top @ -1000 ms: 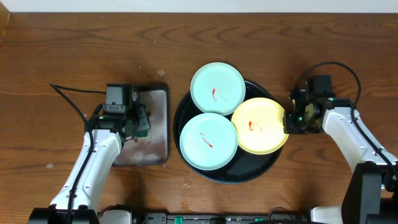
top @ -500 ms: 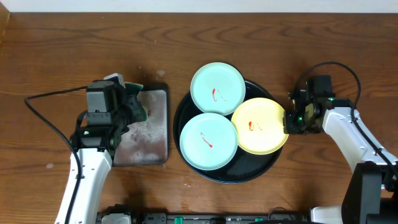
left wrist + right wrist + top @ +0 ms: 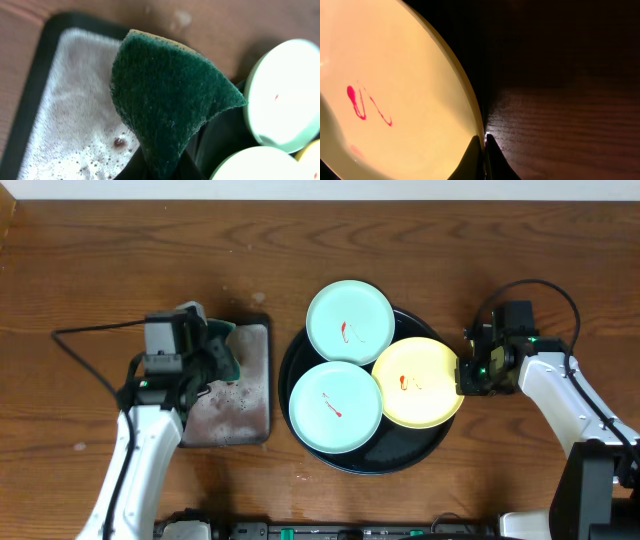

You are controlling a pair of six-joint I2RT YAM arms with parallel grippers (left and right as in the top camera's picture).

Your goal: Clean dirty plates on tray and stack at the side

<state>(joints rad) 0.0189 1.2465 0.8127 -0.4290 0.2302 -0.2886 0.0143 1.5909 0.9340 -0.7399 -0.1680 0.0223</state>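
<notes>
Three plates lie on the round black tray (image 3: 400, 462): a mint one (image 3: 350, 321) at the back, a second mint one (image 3: 334, 407) in front, and a yellow one (image 3: 418, 382) on the right. Each bears a red smear. My left gripper (image 3: 207, 360) is shut on a dark green sponge (image 3: 165, 100) and holds it above the grey tray's (image 3: 245, 410) back part, left of the plates. My right gripper (image 3: 484, 138) is shut on the yellow plate's (image 3: 400, 90) right rim, one finger inside and one outside.
The small grey tray (image 3: 60, 110) holds white foam with brownish specks. A black cable (image 3: 90, 332) trails left from the left arm. Bare wooden table (image 3: 560, 125) lies right of the yellow plate and behind the trays.
My left arm has lifted with the sponge off the grey tray and shifted slightly, now hovering over the tray's back part. The right arm and the plates have not moved.
</notes>
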